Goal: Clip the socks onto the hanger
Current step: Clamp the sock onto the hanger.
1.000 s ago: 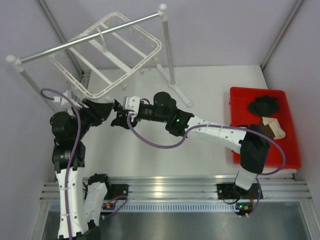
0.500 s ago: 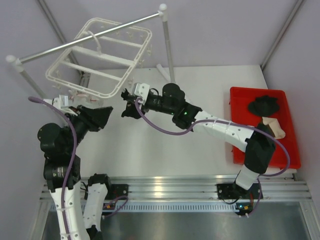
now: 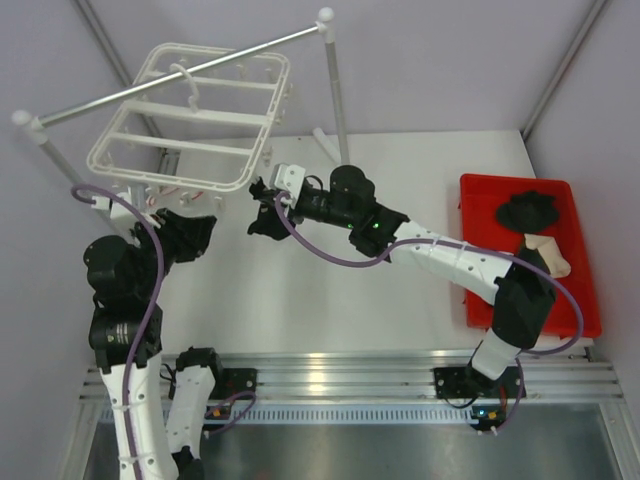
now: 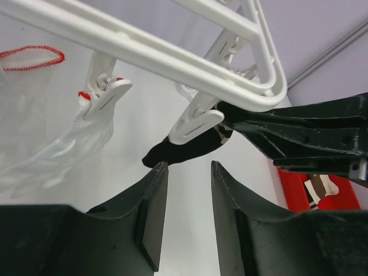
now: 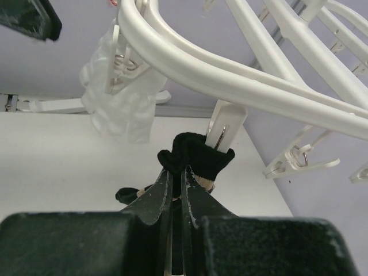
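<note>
The white hanger (image 3: 190, 110) hangs from the grey rail at the back left. My right gripper (image 3: 262, 212) is just under the hanger's near right corner and is shut on a black sock (image 5: 198, 155). The sock's top edge is bunched against a white clip (image 5: 222, 129) below the frame (image 5: 241, 80). In the left wrist view the same sock (image 4: 184, 150) hangs from that clip (image 4: 195, 119). My left gripper (image 4: 188, 167) is open and empty just below the sock's tip; in the top view it (image 3: 200, 235) is left of the right gripper.
The grey rail (image 3: 180, 75) rests on two poles (image 3: 335, 100). A white mesh bag (image 4: 57, 149) with a red cord hangs from a neighbouring clip. A red bin (image 3: 569, 233) at the right holds a dark sock (image 3: 530, 210) and a pale item.
The hanger has swung from a steep tilt to nearly level. My right gripper has moved back with the sock to the hanger's corner. My left gripper has moved only a little.
</note>
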Controlling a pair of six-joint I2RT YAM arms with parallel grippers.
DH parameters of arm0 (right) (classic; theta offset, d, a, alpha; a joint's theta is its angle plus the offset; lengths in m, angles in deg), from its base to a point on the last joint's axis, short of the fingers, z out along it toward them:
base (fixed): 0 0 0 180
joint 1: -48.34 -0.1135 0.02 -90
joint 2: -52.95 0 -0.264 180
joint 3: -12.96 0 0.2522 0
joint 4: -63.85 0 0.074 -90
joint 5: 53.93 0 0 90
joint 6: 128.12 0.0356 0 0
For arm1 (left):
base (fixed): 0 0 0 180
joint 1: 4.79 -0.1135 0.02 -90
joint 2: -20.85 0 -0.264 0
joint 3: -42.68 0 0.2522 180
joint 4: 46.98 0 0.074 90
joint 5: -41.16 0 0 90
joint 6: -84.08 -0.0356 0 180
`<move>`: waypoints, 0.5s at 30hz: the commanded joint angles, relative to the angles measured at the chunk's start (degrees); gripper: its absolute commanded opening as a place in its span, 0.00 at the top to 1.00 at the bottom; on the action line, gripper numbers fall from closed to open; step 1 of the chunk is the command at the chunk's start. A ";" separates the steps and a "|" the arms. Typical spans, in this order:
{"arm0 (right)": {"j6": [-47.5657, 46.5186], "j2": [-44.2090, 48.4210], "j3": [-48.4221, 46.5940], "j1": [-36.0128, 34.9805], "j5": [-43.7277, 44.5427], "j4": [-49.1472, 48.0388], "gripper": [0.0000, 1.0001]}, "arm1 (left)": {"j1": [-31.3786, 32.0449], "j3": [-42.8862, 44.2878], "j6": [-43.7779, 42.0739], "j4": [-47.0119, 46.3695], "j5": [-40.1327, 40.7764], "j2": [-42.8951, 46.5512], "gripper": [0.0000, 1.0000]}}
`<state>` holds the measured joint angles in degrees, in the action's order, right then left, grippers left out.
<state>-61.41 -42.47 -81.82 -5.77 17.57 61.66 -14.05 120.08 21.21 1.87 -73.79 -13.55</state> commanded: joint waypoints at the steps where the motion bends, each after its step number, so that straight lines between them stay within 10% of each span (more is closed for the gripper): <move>1: 1.14 2.78 -0.29 0.76 -1.45 -2.51 1.00 | 0.03 -2.55 -0.77 -7.13 -1.86 1.34 0.59; 15: 1.49 3.13 -0.37 0.76 -4.26 -1.63 1.00 | 0.03 -10.72 5.21 -23.57 -2.56 1.43 0.59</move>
<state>-60.91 -42.29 -81.80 -5.51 14.90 61.77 -14.05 110.14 24.56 -13.32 -75.02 -12.28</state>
